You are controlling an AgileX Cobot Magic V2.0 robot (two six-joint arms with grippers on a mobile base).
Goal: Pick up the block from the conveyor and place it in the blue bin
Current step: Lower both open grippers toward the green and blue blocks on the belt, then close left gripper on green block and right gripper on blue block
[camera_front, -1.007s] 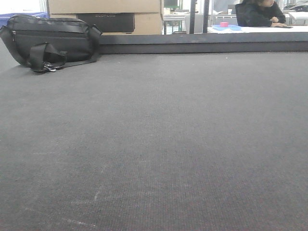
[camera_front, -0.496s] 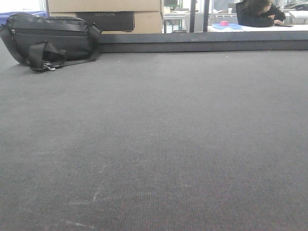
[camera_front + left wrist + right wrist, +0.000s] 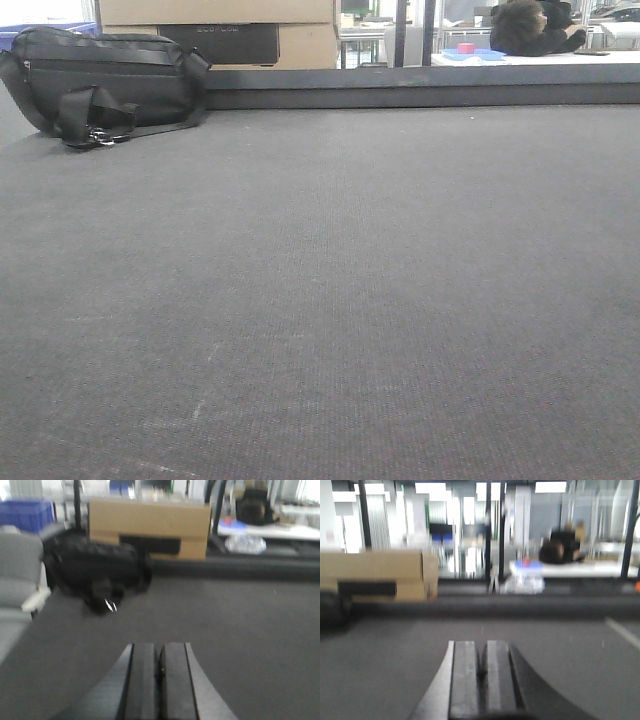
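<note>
Across the foreground lies the conveyor (image 3: 330,300), dark grey and scuffed. Over it the left gripper (image 3: 159,652) and right gripper (image 3: 481,652) are pressed closed, empty. A black bag (image 3: 100,85) sits far left; the cardboard box (image 3: 305,45) behind bears a black label (image 3: 220,45), unreadable.

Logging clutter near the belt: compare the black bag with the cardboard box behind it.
The black bag is soft and slumped on the conveyor; the cardboard box is rigid, straight-edged and stands beyond its far edge. The bag is black, the box tan. Both sit far left.
</note>
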